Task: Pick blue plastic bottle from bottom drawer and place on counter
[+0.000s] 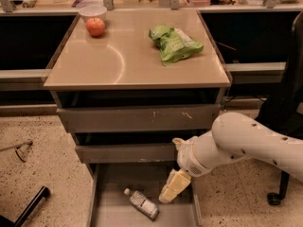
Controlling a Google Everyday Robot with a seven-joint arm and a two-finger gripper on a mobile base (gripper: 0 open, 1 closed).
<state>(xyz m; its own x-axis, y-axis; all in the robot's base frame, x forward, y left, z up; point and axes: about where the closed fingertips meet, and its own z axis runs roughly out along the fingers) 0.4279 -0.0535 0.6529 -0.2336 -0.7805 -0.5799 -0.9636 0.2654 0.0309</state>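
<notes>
The blue plastic bottle [142,204] lies on its side on the floor of the open bottom drawer [111,212], white cap pointing up-left. My gripper [173,186] hangs over the drawer's right part, its pale tip just right of the bottle and slightly above it. The white arm [246,143] reaches in from the right. The beige counter [128,56] tops the grey drawer cabinet.
On the counter are a red apple [95,26], a white bowl [93,11] behind it and a green bag [174,42]. Two closed grey drawers [137,118] sit above the open one. A cluttered ledge runs along the back. A dark chair base [277,195] stands at right.
</notes>
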